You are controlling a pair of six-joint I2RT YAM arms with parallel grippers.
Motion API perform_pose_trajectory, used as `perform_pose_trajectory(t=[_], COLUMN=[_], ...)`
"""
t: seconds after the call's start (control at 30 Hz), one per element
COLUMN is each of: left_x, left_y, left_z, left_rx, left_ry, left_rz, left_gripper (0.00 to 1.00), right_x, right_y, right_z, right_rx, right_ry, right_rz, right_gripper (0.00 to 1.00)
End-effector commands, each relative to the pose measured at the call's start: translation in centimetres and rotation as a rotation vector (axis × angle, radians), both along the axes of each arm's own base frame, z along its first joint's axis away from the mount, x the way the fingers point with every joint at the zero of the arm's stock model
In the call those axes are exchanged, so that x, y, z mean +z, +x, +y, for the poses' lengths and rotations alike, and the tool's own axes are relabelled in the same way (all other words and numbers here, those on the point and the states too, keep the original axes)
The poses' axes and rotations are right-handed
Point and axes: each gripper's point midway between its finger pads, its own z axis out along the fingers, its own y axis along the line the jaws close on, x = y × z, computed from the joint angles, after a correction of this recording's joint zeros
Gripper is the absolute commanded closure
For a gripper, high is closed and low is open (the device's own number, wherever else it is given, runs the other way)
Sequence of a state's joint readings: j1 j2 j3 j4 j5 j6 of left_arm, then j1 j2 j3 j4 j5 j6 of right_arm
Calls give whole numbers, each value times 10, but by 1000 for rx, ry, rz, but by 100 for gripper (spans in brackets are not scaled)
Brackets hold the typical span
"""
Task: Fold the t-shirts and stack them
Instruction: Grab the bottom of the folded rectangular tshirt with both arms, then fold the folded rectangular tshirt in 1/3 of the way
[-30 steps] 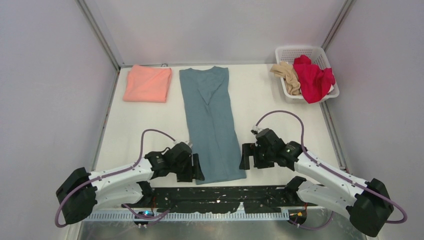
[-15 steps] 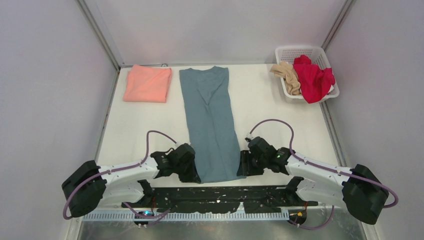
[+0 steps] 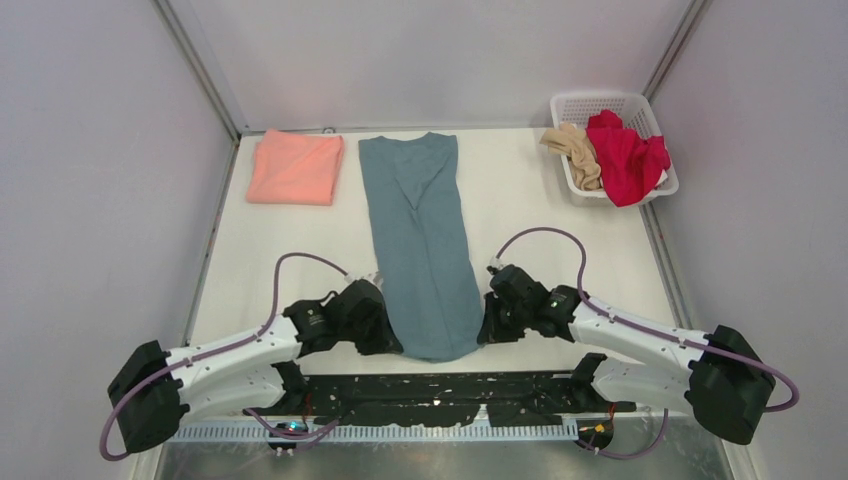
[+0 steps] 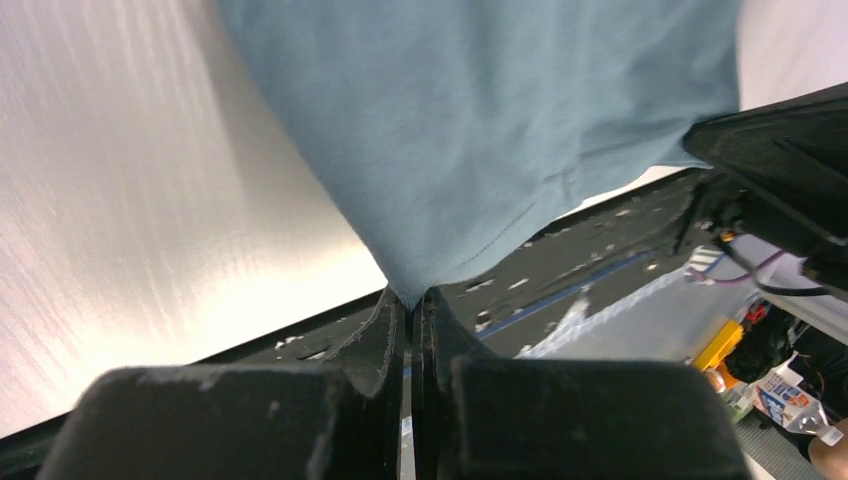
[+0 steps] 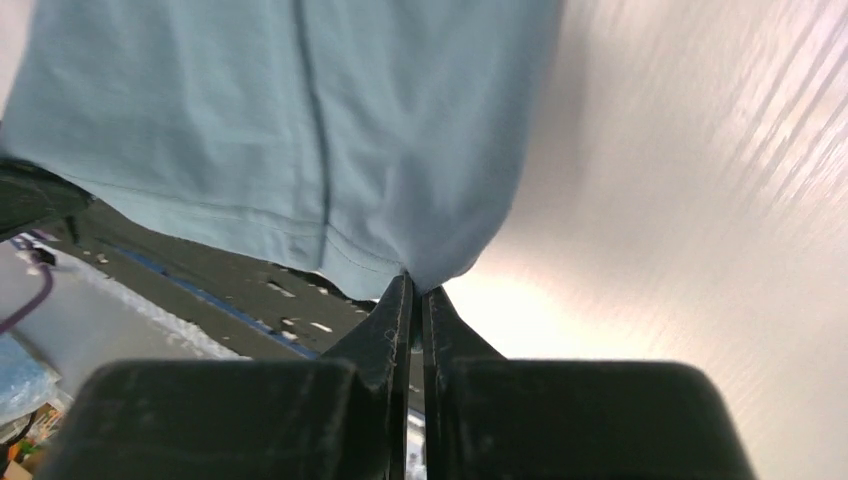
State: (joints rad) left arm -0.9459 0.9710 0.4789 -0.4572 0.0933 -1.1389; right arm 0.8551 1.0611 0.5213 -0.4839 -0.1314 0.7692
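Left gripper (image 4: 412,300) and right gripper (image 5: 411,284) have raised the pinched slate-blue t-shirt (image 3: 421,240) hem.

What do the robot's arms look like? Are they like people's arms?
Not quite! The left arm and right arm are smooth white tubes with chunky black joints. A thin purple cable loops along each one. At the tips, the left gripper and right gripper are black, with two flat, pointy fingers instead of a hand.
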Motion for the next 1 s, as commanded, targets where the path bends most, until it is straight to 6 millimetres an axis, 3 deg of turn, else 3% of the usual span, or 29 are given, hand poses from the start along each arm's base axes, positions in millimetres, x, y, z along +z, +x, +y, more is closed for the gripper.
perform_pose_trajectory(t=[0.0, 0.1, 0.13, 0.17, 0.2, 0.23, 0.27, 0.3, 0.33, 0.37, 0.4, 0.5, 0.7, 0.8, 0.97], left_x=[32, 47, 53, 63, 62, 65, 74, 77, 78, 79, 82, 75, 66, 61, 49], left_y=[46, 83, 96, 113, 124, 136, 152, 164, 176, 187, 199, 227, 272, 284, 300], left_z=[0, -2, -1, 1, 2, 3, 3, 4, 7, 10, 12, 19, 30, 36, 46], left_rx=[57, 84, 90, 109, 111, 117, 128, 138, 153, 162, 174, 199, 236, 250, 280], left_ry=[-26, -72, -59, -50, -38, -36, -43, -42, -34, -25, -22, 1, 7, 14, 40], left_rz=[-104, -122, -138, -157, -155, -151, -157, -154, -149, -145, -146, -115, -76, -58, -47], left_gripper=[100, 100, 100, 100, 100, 100, 100, 100, 100, 100, 100, 100, 100, 100, 100], right_x=[45, 66, 63, 78, 74, 92, 85, 100, 90, 104, 88, 93, 89, 90, 72], right_y=[47, 83, 97, 117, 127, 148, 159, 178, 189, 206, 216, 257, 311, 331, 353], right_z=[17, 24, 20, 24, 27, 32, 35, 38, 41, 43, 45, 45, 42, 45, 47], right_rx=[-28, -50, -79, -88, -84, -88, -85, -84, -80, -80, -81, -104, -147, -145, -156], right_ry=[13, 33, 24, 59, 51, 79, 62, 81, 65, 84, 62, 79, 79, 91, 79], right_rz=[-135, -182, -174, -213, -202, -242, -224, -259, -236, -263, -227, -241, -260, -269, -252], right_gripper=[94, 95, 95, 95, 95, 95, 95, 95, 95, 95, 94, 95, 95, 95, 93])
